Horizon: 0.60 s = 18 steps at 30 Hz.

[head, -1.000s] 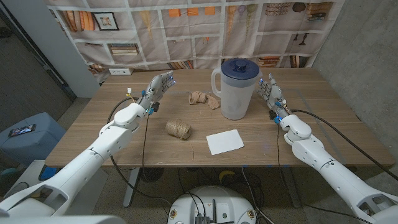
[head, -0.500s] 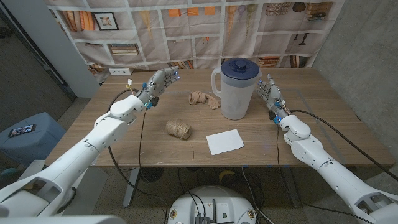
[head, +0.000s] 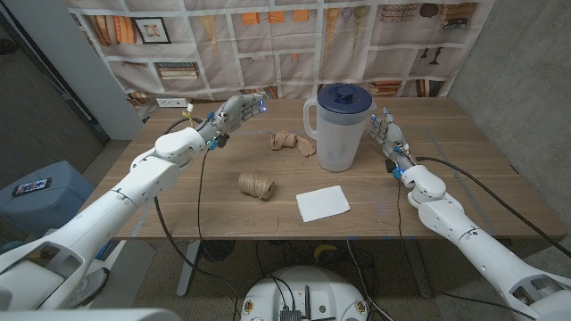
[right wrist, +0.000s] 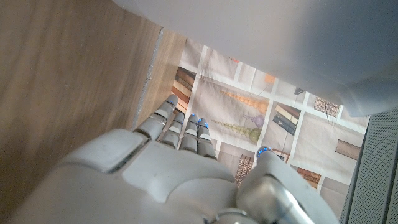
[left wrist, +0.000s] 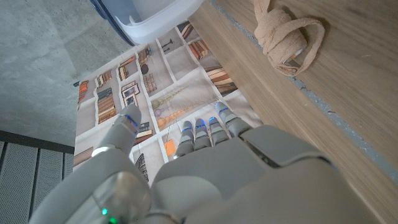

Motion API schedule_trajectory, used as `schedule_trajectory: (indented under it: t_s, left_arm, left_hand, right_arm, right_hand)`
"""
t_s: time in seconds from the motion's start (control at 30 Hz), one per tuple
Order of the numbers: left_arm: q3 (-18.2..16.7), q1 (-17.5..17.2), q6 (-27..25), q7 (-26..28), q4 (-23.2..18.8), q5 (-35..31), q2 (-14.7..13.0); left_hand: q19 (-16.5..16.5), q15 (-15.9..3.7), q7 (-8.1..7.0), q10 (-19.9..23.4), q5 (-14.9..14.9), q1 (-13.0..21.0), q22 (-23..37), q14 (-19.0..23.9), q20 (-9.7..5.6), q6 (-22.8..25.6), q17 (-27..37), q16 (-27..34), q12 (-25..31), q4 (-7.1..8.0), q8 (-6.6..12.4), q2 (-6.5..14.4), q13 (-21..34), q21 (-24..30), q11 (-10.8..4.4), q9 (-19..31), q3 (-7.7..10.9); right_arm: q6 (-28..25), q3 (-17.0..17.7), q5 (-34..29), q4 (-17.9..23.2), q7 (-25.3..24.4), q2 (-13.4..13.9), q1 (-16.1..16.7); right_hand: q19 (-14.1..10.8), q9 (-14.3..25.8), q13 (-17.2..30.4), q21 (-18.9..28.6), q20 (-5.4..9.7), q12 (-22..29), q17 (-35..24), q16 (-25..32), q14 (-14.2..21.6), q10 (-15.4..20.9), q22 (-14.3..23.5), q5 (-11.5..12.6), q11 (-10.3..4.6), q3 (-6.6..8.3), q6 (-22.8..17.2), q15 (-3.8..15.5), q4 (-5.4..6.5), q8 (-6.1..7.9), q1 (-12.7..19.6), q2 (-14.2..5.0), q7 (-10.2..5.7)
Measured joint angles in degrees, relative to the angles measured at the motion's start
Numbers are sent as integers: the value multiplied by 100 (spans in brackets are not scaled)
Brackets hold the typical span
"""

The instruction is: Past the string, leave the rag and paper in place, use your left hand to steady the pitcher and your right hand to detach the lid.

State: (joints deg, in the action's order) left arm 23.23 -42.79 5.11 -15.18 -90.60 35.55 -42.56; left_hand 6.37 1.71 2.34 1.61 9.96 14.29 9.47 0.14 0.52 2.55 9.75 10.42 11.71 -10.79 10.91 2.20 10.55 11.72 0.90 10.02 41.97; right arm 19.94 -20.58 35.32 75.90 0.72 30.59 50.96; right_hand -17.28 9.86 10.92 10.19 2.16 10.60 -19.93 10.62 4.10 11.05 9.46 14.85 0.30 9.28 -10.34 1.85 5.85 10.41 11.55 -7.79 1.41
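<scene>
Pitcher [head: 339, 129] with its dark blue lid [head: 344, 96] on stands upright near the far edge of the desk [head: 178, 201], right of centre. Left hand [head: 235, 113] hangs over the far left part, fingers spread, holding nothing, well apart from the pitcher. Right hand [head: 388, 134] stands just beside the pitcher's right side, fingers straight, gripping nothing. Rag [head: 293, 142] lies left of the pitcher; string [head: 256, 185] and paper [head: 323, 202] lie nearer the front edge.

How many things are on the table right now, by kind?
Pitcher with lid: 1
String ball: 1
Rag: 1
Paper: 1
Total: 4
</scene>
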Motion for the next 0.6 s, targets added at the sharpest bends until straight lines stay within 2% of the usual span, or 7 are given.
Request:
schedule_trajectory:
  t_s: [0.23,0.3,0.47,0.6]
  left_arm:
    - [52,102,-7,-369,72,7,-2]
    - [151,322,-7,-501,274,15,30]
    - [199,430,8,-782,397,25,62]
    - [307,659,36,-1035,654,25,108]
  left_hand:
    - [10,-38,54,53,0,128,0,100,73,54,7,35,0,0,19,-68,1,-11,54,27,0]
    - [11,-39,76,77,11,189,0,100,73,76,27,44,29,0,34,-85,19,-11,30,26,0]
    - [32,-28,87,125,23,272,0,171,155,82,27,45,50,-12,35,-121,27,-54,43,26,13]
    - [10,-28,116,125,23,414,0,171,195,52,27,44,50,-23,57,-203,27,-54,43,48,24]
  right_arm:
    - [-10,-6,-22,77,-23,41,26]
    - [-54,-7,-53,105,-69,56,42]
    - [-79,-8,-66,173,-95,86,82]
    - [-123,-8,-94,228,-149,113,113]
  right_hand:
    - [0,0,0,0,0,0,27,1,0,0,0,0,0,26,-31,0,-26,0,0,0,-31]
    - [0,0,0,0,0,0,35,20,0,0,0,0,0,41,-31,0,-8,0,0,0,-31]
    - [0,1,1,20,0,0,53,20,0,0,0,0,0,56,-33,0,7,0,0,0,-33]
    - [0,1,1,20,0,0,53,20,0,0,0,0,0,56,-51,0,7,0,0,0,-51]
